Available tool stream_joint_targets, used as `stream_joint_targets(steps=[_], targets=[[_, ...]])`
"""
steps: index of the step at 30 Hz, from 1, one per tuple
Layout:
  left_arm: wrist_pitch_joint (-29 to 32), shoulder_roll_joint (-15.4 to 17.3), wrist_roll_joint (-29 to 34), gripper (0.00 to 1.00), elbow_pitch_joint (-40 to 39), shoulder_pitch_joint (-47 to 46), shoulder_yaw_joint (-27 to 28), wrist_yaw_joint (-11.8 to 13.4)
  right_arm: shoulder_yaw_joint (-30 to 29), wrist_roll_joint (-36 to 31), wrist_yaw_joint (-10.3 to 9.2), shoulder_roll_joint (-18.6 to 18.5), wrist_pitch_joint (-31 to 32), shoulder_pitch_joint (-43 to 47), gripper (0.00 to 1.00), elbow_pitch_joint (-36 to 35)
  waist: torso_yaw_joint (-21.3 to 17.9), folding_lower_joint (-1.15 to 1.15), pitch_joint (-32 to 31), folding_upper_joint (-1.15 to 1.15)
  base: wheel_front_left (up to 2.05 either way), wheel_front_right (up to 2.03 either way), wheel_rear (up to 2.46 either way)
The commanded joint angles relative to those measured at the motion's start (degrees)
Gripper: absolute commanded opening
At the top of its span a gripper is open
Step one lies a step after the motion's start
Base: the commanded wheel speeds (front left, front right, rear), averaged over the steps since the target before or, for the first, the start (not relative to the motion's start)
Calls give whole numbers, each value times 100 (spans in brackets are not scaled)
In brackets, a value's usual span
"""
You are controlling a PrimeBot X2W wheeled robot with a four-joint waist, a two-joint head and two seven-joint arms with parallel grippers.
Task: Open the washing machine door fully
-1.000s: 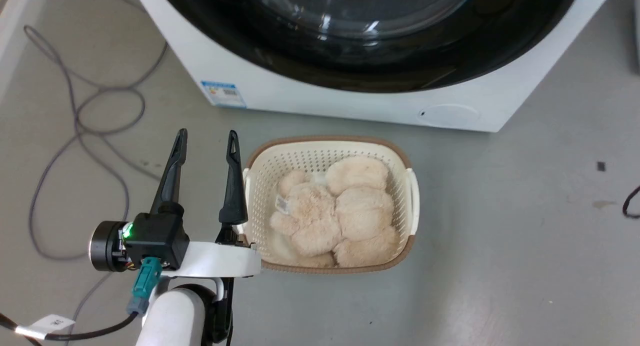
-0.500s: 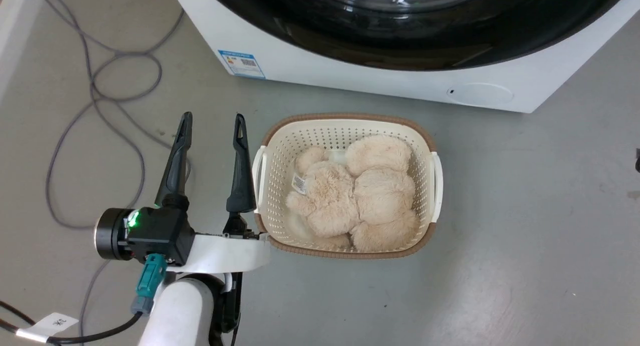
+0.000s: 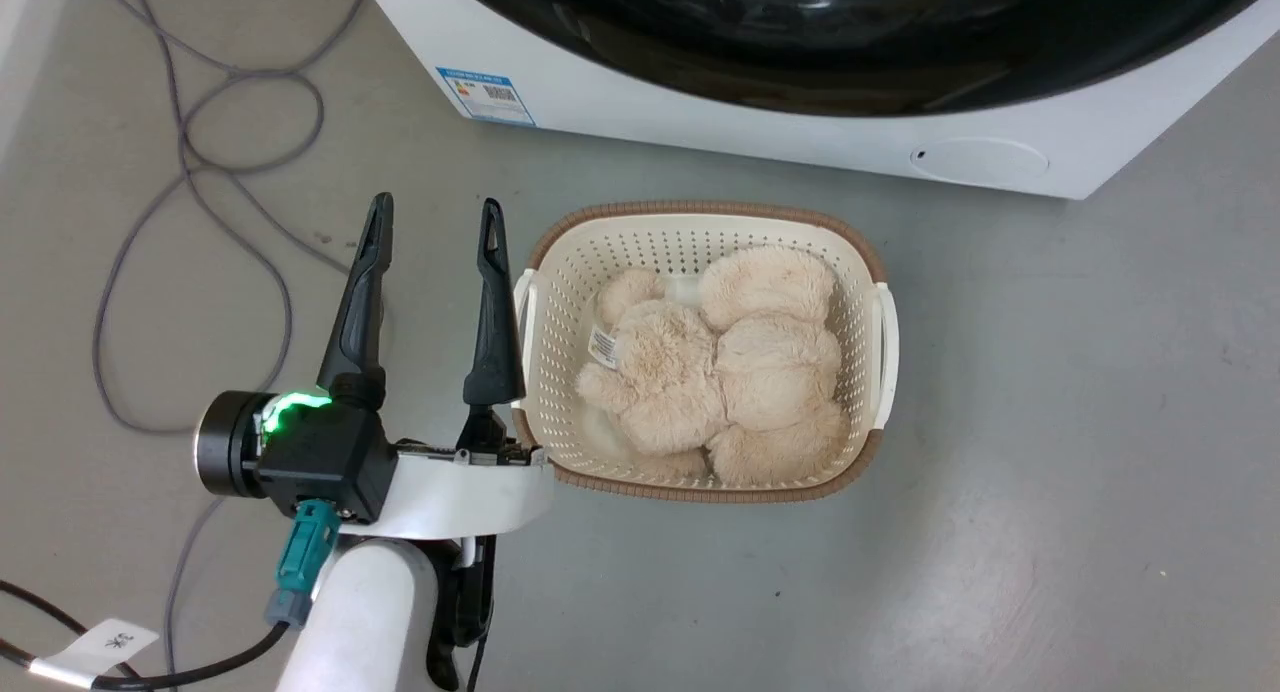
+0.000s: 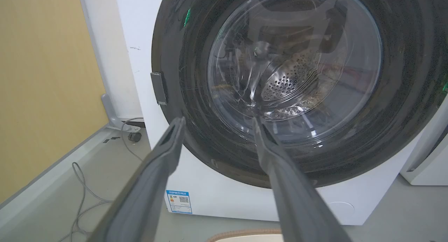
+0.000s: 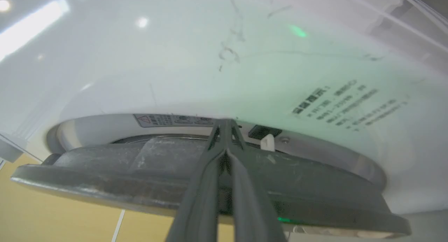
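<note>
One door, barely begun: washing machine door (image 5: 315, 186) sits on the washing machine (image 3: 650, 117) front, seemingly cracked ajar. Right gripper (image 5: 225, 125) pressed together, tips behind the door's rim; full swing outstanding. Left gripper (image 3: 435, 207) spread, idle beside basket (image 3: 885, 322). Against earlier frame: head camera shifted; left gripper spread as before.

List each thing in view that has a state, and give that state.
washing machine door: ajar at the latch edge, not fully open
right tool: shut, tips at the gap behind the door's edge
left tool: open, empty, above the floor
basket: upright on the floor, toy inside
plush toy: lying in the basket
</note>
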Motion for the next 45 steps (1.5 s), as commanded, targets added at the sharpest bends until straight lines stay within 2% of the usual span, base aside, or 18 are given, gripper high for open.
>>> stream_joint_targets(steps=[1,22,34,45], targets=[[-32,7,-15,100,5,-27,-1,25,177,39,-41,170,212,-218,0,-112,-20,0,-69,0,0,0,0],[-32,7,46,100,161,219,191,-108,778,193,-41,281,1262,911,0,-1065,-352,0,-642,0,0,0,0],[-32,7,167,100,347,632,430,-313,1170,415,-41,347,1929,2278,0,-2157,-613,0,-1319,0,0,0,0],[-32,7,201,100,483,1014,565,-429,1375,572,-41,689,2030,3420,0,-3133,-677,0,-1814,0,0,0,0]])
